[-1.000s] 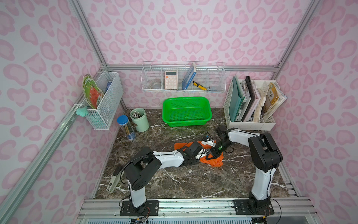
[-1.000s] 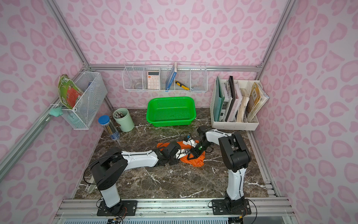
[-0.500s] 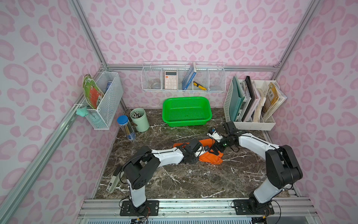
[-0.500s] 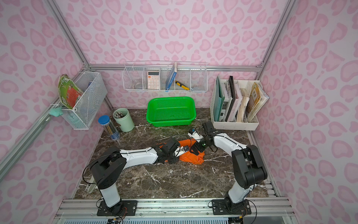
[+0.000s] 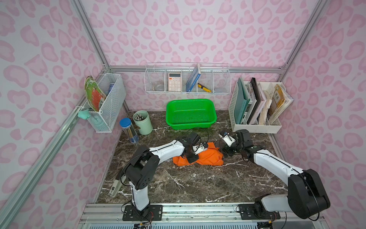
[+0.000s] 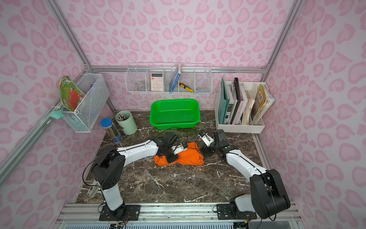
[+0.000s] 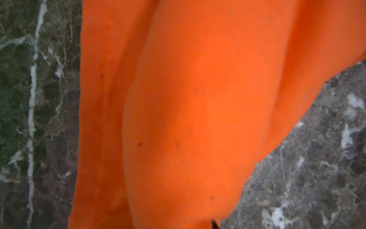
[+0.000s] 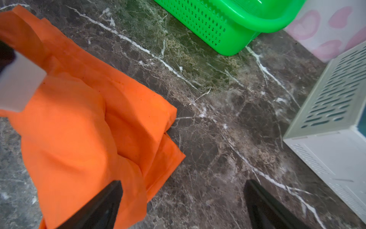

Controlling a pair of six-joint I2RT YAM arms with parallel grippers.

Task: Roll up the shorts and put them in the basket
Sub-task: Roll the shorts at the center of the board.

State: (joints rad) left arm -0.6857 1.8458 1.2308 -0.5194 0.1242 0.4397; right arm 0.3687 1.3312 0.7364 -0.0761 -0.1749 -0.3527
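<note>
1. Fingers (image 8: 107, 204) of your right gripper (image 8: 183, 182) stand wide apart and hold nothing. One tip hangs over the edge of the shorts (image 5: 208, 156), the other over the bare marble table (image 5: 198, 182).
2. Your left gripper (image 5: 191, 157) is down on the middle of the shorts in both top views. Its wrist camera shows orange cloth with bare marble on both sides, and you cannot tell whether those fingers pinch fabric or only press on it.
3. The shorts lie as a loose, lumpy bundle on the table between the two arms, in front of the green basket (image 5: 191, 113) and apart from it. Judgement: gathered over, not yet a tight roll.
4. Risk: thin cloth springs back. With nothing clamped on the right side, the layered corner there may fan open.
5. Risk: if the left gripper lifts with cloth caught, the bundle follows and unrolls.
6. Risk: closing the right fingers as placed may take only the top layer or scrape marble. The white file rack (image 8: 336, 119) is near, so a wide swing could clip it.
</note>
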